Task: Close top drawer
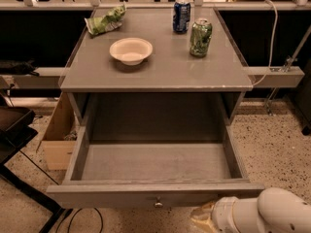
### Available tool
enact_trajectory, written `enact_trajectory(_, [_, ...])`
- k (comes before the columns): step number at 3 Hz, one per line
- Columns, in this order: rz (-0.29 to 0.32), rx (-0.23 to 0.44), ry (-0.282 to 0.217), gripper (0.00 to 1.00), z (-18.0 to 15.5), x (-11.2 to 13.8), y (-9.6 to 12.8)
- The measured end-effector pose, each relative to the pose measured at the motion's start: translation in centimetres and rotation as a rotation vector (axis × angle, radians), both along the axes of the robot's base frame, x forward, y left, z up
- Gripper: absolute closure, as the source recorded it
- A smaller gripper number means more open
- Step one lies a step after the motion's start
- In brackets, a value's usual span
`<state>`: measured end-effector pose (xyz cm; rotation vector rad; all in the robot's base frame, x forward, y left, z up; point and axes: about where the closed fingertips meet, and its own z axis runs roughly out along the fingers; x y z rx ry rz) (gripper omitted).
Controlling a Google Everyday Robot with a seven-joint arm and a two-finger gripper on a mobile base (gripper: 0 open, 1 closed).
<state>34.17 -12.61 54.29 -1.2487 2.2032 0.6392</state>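
Layout as I see it: top drawer [155,196] is out toward cam, its front across btm of view, knob [158,203] at centre of the front. Cabinet top [160,76] sits above and behind the drawer. On it: bowl [130,50] left of centre, bag [106,22] behind the bowl at rear-left corner, far can [181,15] at rear, right of centre, near can [200,37] just fwd and right of it, apart. Box [58,132] on floor, beside cabinet's left side. Arm [272,212] comes in btm-right. Gripper [201,218] is at arm's tip, below drawer front, right of knob; contact w/ front: can't tell.
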Motion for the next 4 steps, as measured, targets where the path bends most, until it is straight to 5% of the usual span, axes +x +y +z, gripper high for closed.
enact_trajectory(3, [0.004,0.024,-0.201,1.00,2.3,7.8,-1.1])
enact_trajectory(4, [0.004,0.024,-0.202,1.00,2.3,7.8,-1.1])
